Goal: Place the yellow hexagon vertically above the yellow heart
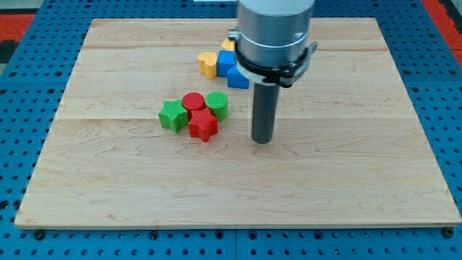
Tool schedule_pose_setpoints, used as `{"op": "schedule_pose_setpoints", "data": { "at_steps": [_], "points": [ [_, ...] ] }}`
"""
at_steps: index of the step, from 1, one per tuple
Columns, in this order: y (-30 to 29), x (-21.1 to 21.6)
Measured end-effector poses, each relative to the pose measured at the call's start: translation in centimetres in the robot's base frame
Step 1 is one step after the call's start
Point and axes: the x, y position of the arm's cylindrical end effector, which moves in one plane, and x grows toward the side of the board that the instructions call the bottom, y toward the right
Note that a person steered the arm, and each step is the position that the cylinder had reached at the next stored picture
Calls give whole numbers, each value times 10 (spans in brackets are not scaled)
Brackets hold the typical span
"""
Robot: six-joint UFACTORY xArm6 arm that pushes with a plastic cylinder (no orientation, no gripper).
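Observation:
The yellow heart [208, 63] lies near the view's top centre, touching a blue block [226, 61] on its right. A bit of yellow [228, 45], probably the yellow hexagon, shows just above the blue block, mostly hidden behind the arm. Another blue block [237, 76] lies just below and right of the first. My tip [262, 139] rests on the board below these blocks, to the right of the red and green cluster, touching none of them.
A cluster sits left of my tip: a green star [172, 115], a red cylinder [193, 102], a green cylinder [216, 105] and a red star [203, 125]. The wooden board [108, 180] lies on a blue pegboard. The arm's grey body [274, 32] hides the top centre.

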Motion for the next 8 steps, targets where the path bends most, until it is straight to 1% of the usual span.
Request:
{"op": "schedule_pose_setpoints", "data": {
  "at_steps": [3, 5, 6, 7, 8],
  "points": [
    [1, 0],
    [-1, -15],
    [-5, -15],
    [-9, -33],
    [47, -68]
  ]
}}
